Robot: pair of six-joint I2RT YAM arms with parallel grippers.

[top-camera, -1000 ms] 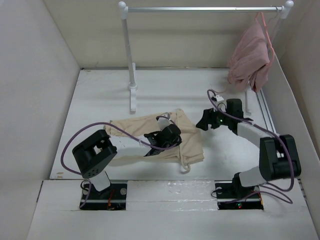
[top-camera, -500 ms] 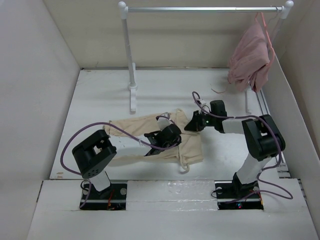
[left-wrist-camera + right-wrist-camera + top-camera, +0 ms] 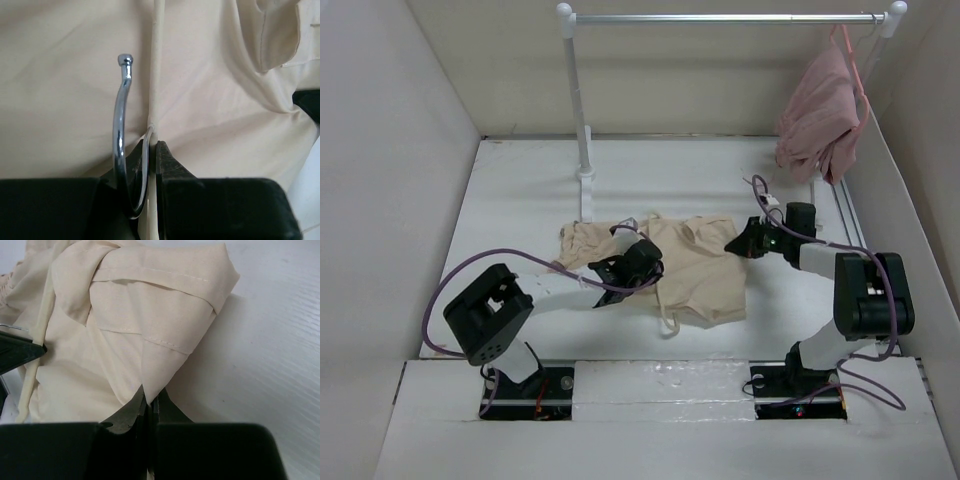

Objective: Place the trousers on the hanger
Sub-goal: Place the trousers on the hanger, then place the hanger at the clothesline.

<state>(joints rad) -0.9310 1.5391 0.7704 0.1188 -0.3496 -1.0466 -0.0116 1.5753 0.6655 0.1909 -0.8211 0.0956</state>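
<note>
**Left wrist: both grippers loaded, trousers (image 3: 65, 75) already threaded through the hanger (image 3: 156, 60)**

From the left wrist, the left gripper (image 3: 151, 150) is clamped on one thin cream hanger bar. The chrome hook (image 3: 120, 125) sits just beside the jaws at 9 o'clock. The bar runs off toward 12 o'clock, lying on top of the cloth.

From the right wrist, the right gripper (image 3: 149, 399) is pinched tight on a folded corner of the same fabric. Stitched folds fan out toward 12 o'clock.

From the top view, the trousers lie bunched on the table (image 3: 520, 190) about centre. The left gripper is over their middle and the right gripper at their 3 o'clock edge. A pink garment (image 3: 820, 110) hangs off the rail (image 3: 720, 18) at 2 o'clock, well apart.

Some cloth is already threaded between the bars.

Handling, my read:
- The cloth is light and limp, so it will sag and probably slide on a smooth thin bar.
- A corner pinch will likely drag it rather than lift it.
- A better hold is at the waistband or through a full leg fold, so it drapes evenly.
- The hanger is stiff and light.
- Held near the hook, its far end may swing or droop.
</note>
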